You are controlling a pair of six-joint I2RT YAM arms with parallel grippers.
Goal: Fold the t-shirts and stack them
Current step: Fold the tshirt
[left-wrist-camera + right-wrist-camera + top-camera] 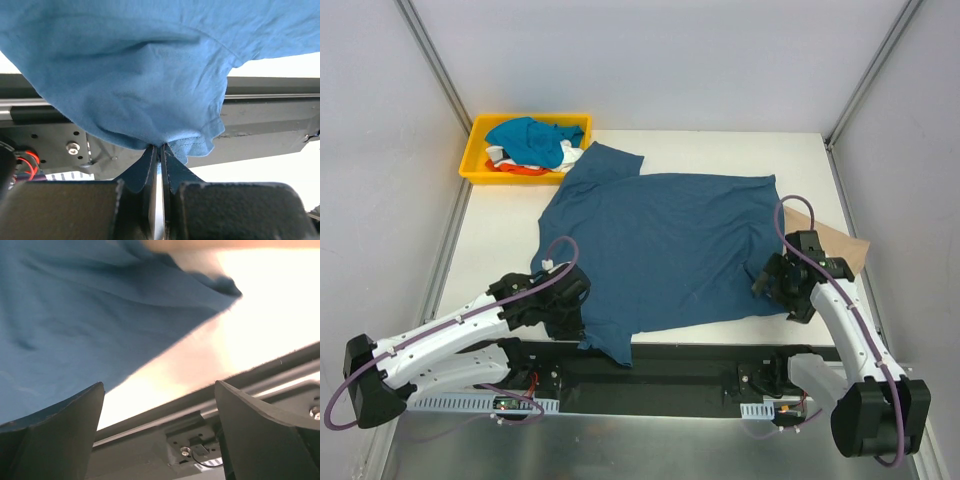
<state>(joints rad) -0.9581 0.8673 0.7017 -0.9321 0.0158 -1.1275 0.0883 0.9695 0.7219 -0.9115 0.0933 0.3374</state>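
Observation:
The large dark teal-blue t-shirt (665,245) lies spread across the table, one sleeve hanging over the near edge. My left gripper (576,300) is shut on its near-left edge; the left wrist view shows the cloth (135,75) bunched and pinched between the fingertips (161,150). My right gripper (772,285) is open and empty at the shirt's near-right corner; its wrist view shows the cloth (75,310) above the spread fingers (65,410). A tan-beige piece of cardboard (848,250) peeks out at the right. Bright blue (530,140), white and orange-red shirts (520,168) lie in the tray.
The yellow plastic tray (477,150) stands at the table's back left corner. The black mounting rail (680,365) runs along the near edge under the hanging sleeve. Grey walls and frame posts enclose the table.

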